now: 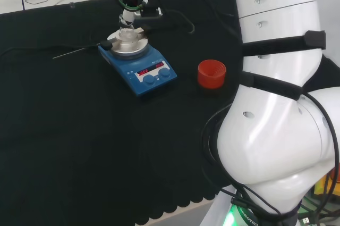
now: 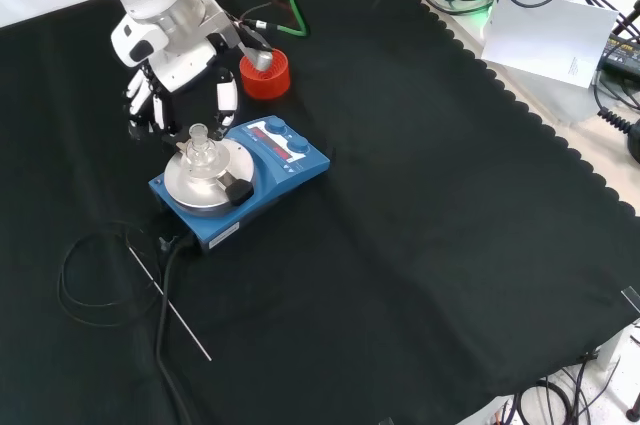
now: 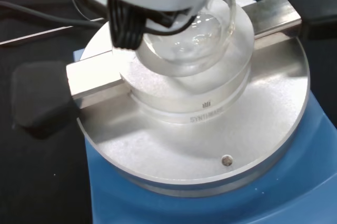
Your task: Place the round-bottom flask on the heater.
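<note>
flask: your clear round-bottom flask (image 2: 200, 149) sits in the metal block on the heater (image 2: 240, 180), upper left of the front view.
hand: the hand (image 2: 170, 95) hangs just above, fingers spread, gripping nothing, likely releasing.
stand: red ribbed ring (image 2: 265, 73), bare.
plate: brushed round metal.

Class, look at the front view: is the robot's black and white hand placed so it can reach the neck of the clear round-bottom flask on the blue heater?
Probably yes. The hand hangs just above the flask, fingers spread either side of its neck, with nothing between them.
</note>
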`<action>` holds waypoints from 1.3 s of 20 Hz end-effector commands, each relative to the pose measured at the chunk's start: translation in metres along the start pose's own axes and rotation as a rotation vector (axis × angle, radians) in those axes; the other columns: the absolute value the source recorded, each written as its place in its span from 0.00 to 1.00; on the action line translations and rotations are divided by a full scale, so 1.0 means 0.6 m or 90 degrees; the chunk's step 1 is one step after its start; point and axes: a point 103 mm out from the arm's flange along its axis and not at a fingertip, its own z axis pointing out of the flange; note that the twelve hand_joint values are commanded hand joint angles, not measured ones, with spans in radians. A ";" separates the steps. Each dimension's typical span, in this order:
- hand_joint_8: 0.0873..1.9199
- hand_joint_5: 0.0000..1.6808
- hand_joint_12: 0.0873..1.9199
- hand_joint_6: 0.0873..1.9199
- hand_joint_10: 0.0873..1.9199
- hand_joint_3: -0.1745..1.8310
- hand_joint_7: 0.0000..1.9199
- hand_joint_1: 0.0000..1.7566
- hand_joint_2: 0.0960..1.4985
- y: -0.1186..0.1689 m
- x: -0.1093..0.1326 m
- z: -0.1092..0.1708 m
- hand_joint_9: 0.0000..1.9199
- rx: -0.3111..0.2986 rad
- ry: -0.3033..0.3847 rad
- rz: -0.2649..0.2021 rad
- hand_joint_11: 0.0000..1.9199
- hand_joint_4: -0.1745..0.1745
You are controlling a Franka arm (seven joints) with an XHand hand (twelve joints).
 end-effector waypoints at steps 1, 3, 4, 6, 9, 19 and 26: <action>0.31 0.64 0.69 0.45 0.30 0.31 0.12 0.61 0.53 -0.002 -0.007 0.004 0.27 0.024 0.002 0.007 0.14 0.85; 0.31 0.60 0.70 0.44 0.31 0.29 0.11 0.59 0.54 -0.005 -0.007 0.005 0.26 0.026 -0.001 0.006 0.13 0.66; 0.30 0.56 0.70 0.42 0.31 0.33 0.10 0.58 0.49 -0.006 -0.007 0.004 0.25 0.025 -0.002 0.006 0.12 0.49; 0.30 0.51 0.70 0.41 0.31 0.41 0.09 0.57 0.41 -0.009 -0.007 0.002 0.24 0.030 -0.005 0.008 0.12 0.34; 0.30 0.47 0.70 0.40 0.31 0.45 0.08 0.56 0.37 -0.015 -0.008 0.000 0.23 0.039 -0.010 0.010 0.10 0.32; 0.30 0.32 0.71 0.34 0.32 0.45 0.05 0.55 0.34 -0.067 -0.014 -0.024 0.19 0.011 -0.009 0.015 0.07 0.38; 0.30 0.28 0.71 0.29 0.33 0.44 0.05 0.54 0.34 -0.148 -0.018 -0.054 0.18 -0.040 -0.006 0.025 0.07 0.39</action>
